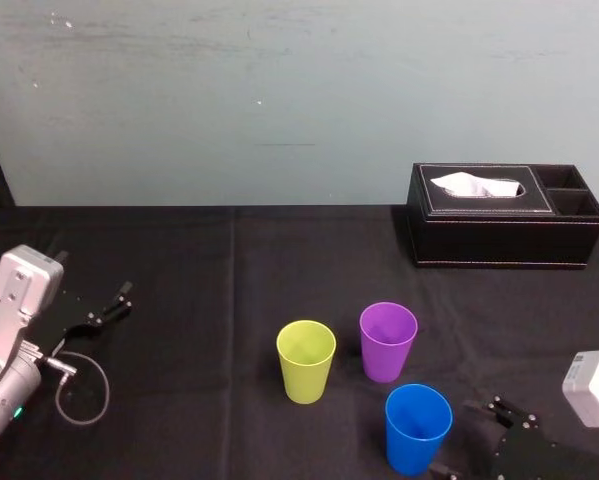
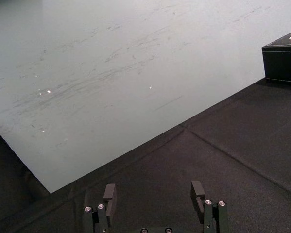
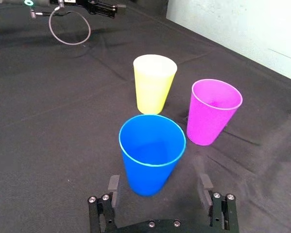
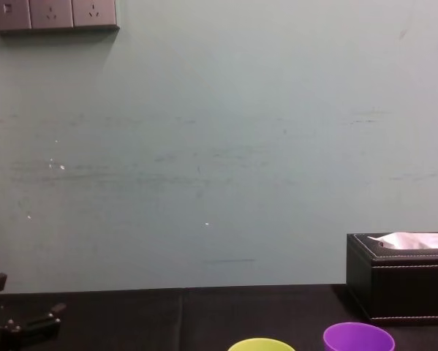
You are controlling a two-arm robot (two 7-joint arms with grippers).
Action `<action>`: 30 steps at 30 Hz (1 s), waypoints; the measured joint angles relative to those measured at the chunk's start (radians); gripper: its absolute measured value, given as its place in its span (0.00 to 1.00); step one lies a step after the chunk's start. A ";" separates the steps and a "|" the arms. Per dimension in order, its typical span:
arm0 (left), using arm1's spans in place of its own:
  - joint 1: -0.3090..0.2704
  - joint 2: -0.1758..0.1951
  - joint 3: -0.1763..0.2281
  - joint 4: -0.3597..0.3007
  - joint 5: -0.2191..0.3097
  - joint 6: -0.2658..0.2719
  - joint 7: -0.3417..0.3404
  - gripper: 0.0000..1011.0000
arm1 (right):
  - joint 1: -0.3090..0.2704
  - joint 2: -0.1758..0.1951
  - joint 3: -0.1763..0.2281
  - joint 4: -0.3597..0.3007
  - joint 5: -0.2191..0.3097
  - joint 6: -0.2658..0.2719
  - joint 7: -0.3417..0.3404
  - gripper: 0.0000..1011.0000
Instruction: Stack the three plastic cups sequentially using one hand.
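Three plastic cups stand upright and apart on the black tablecloth: a yellow-green cup (image 1: 306, 360), a purple cup (image 1: 388, 341) to its right, and a blue cup (image 1: 417, 428) nearest me. My right gripper (image 1: 474, 438) is low at the front right, just beside the blue cup. In the right wrist view the blue cup (image 3: 151, 153) stands at the mouth of the open right gripper (image 3: 160, 182), and neither finger touches it. The yellow-green cup (image 3: 154, 82) and purple cup (image 3: 214, 110) stand beyond. My left gripper (image 1: 114, 303) rests open at the far left, holding nothing.
A black tissue box (image 1: 504, 215) with a white tissue sits at the back right against the pale wall. A loop of cable (image 1: 82, 388) lies by the left arm. Bare black cloth stretches between the left arm and the cups.
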State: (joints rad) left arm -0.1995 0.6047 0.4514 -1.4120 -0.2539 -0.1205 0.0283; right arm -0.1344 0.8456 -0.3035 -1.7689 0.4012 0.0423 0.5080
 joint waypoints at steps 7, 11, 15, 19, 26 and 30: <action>0.000 0.000 0.000 0.000 0.000 0.000 0.000 0.99 | 0.015 -0.033 -0.008 0.014 -0.016 0.006 0.017 0.99; 0.000 0.000 0.000 0.000 0.000 0.000 0.000 0.99 | 0.021 -0.051 -0.012 0.021 -0.025 0.006 0.028 0.99; 0.000 0.000 0.000 0.000 0.000 0.000 0.000 0.99 | 0.025 -0.063 -0.015 0.025 -0.031 0.005 0.034 0.99; 0.000 0.000 0.000 0.000 0.000 0.000 0.000 0.99 | 0.031 -0.075 -0.019 0.030 -0.035 0.004 0.039 0.99; 0.000 0.000 0.000 0.000 0.000 0.000 0.000 0.99 | 0.041 -0.088 -0.025 0.036 -0.040 0.002 0.045 0.99; 0.000 0.000 0.000 0.000 0.000 0.000 0.000 0.99 | 0.051 -0.100 -0.030 0.046 -0.042 0.004 0.045 0.99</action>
State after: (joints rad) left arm -0.1995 0.6047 0.4513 -1.4120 -0.2539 -0.1205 0.0283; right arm -0.0830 0.7456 -0.3336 -1.7231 0.3589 0.0461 0.5534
